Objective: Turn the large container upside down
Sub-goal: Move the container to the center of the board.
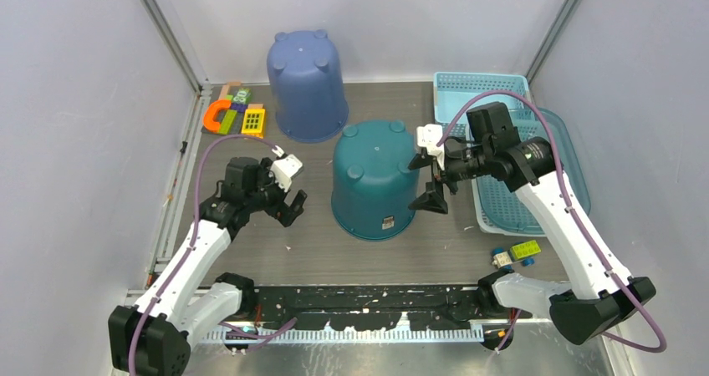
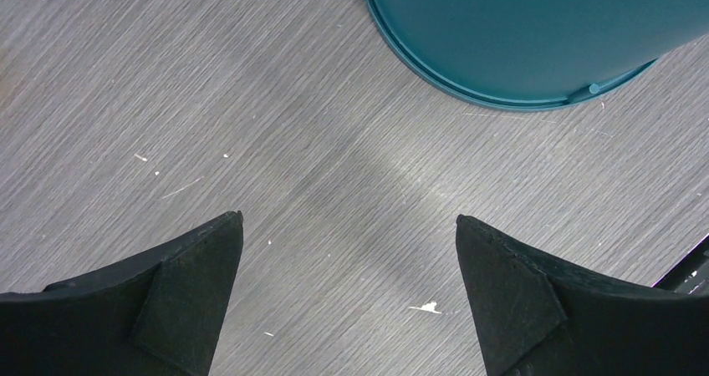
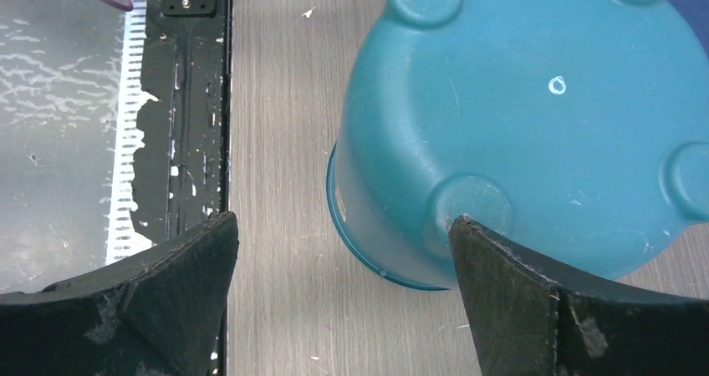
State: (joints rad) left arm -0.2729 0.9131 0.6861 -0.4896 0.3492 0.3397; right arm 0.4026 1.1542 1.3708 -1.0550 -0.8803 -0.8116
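A teal container (image 1: 374, 178) stands upside down in the middle of the table, its footed base up and its rim on the table. A blue container (image 1: 307, 85) of like size stands upside down behind it. My right gripper (image 1: 424, 181) is open and empty, close beside the teal container's right side. In the right wrist view the gripper (image 3: 343, 221) has one fingertip (image 3: 502, 284) over the edge of the teal base (image 3: 518, 117). My left gripper (image 1: 284, 194) is open and empty, left of the teal container; in its wrist view (image 2: 349, 221) the teal rim (image 2: 518, 33) lies ahead and apart.
Light blue baskets (image 1: 481, 88) and a blue tray (image 1: 573, 171) sit at the right. Coloured toy blocks (image 1: 234, 115) lie at the back left. A small green and yellow toy (image 1: 518, 252) lies near the right arm's base. A black rail (image 1: 376, 305) runs along the front edge.
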